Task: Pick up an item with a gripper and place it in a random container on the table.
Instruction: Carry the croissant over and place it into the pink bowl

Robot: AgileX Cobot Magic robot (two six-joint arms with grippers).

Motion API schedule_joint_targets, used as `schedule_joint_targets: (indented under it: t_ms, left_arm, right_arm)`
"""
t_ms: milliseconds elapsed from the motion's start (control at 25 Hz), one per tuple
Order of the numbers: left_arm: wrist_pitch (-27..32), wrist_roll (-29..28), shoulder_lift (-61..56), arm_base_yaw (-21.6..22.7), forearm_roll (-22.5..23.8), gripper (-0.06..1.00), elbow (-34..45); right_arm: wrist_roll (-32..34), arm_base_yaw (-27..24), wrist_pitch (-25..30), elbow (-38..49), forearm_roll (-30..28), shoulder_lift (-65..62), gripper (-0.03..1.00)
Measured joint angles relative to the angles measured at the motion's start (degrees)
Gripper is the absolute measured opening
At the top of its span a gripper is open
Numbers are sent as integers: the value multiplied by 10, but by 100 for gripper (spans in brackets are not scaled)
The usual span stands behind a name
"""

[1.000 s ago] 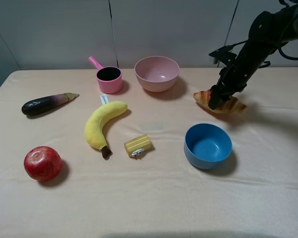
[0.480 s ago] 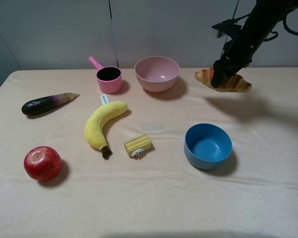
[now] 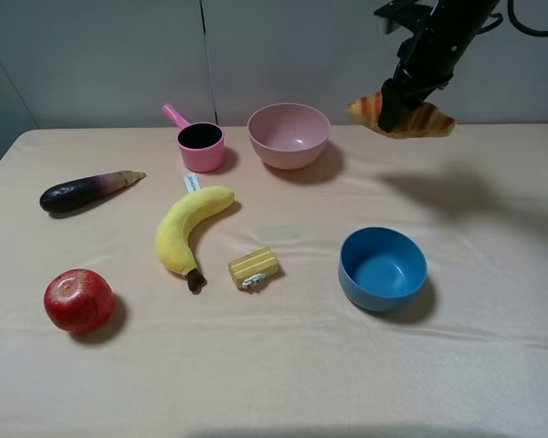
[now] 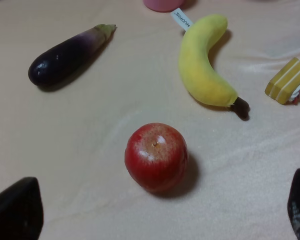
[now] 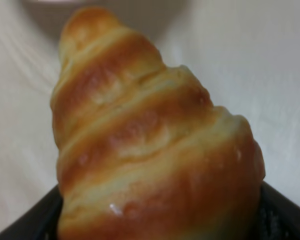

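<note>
My right gripper (image 3: 393, 108) is shut on the golden-brown croissant (image 3: 426, 120) and holds it high in the air, to the right of the pale pink bowl (image 3: 289, 135) at the back of the peach table (image 3: 274, 365). The croissant fills the right wrist view (image 5: 150, 145). My left gripper (image 4: 155, 210) is open, its dark fingertips (image 4: 15, 210) apart high over the table, with the red apple (image 4: 156, 157) just ahead of them. The left gripper does not show in the exterior view.
A blue bowl (image 3: 382, 268) stands front right. A pink handled cup (image 3: 199, 144) stands left of the pink bowl. A banana (image 3: 187, 226), a small yellow block (image 3: 253, 267), an eggplant (image 3: 84, 191) and the apple (image 3: 78, 300) lie on the left half.
My right gripper has lifted the croissant off the table, rising and drifting slightly left toward the pink bowl. The left arm has not moved.
</note>
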Motion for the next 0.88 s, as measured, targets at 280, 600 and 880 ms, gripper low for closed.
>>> schedule_joint_targets:
  t_ms: [280, 600, 880]
  left_arm:
    - [0, 0, 0, 0, 0, 99, 0]
    - [0, 0, 0, 0, 0, 99, 0]
    - [0, 0, 0, 0, 0, 99, 0]
  right_arm:
    - [0, 41, 1, -67, -13, 22, 48]
    - [0, 80, -13, -154, -1, 81, 48]
    - [0, 98, -101, -176, 68, 111, 48]
